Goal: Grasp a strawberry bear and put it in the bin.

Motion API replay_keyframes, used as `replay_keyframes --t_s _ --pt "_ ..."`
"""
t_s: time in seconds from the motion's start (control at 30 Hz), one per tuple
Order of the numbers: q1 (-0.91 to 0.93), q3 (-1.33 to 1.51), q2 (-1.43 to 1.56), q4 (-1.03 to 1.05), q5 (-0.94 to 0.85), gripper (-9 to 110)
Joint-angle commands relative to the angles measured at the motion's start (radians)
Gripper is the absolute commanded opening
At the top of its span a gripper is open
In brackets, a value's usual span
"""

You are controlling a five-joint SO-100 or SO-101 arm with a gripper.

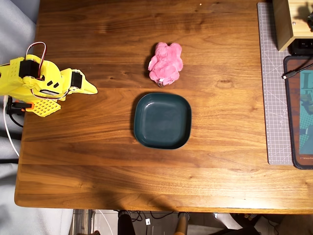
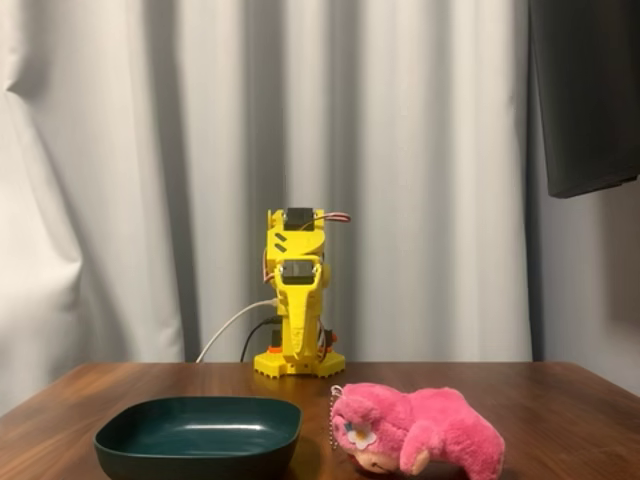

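One bear [image 1: 166, 64] lying on its side just beside the bin [image 1: 162, 121], not touching. Looking soft, light, squashy; pinching across the plump middle likely best. Gripper [image 1: 90, 89] resting folded, well apart, seemingly closed, holding nothing.

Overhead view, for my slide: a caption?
Folded yellow arm at table edge; pink bear lies beside empty teal bin.

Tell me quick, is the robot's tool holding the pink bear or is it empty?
Tool: shut and empty, parked near the arm's base. The strawberry bear lies on the table beside the bin, untouched.
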Motion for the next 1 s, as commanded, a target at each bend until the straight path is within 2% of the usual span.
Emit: replay_keyframes --t_s 0.0,0.43,0.57,0.67,0.87,0.97 --pt "0.011 -0.018 0.025 0.002 -0.005 0" --pt "0.078 -0.02 0.025 -0.002 -0.02 0" --pt "0.089 -0.083 0.008 -0.061 -0.02 0" --pt "0.115 -0.235 -0.183 -0.094 -0.02 0" --pt "0.092 -0.676 -0.81 -0.124 -0.02 0" --pt "0.106 -0.81 -0.997 -0.124 -0.02 0"
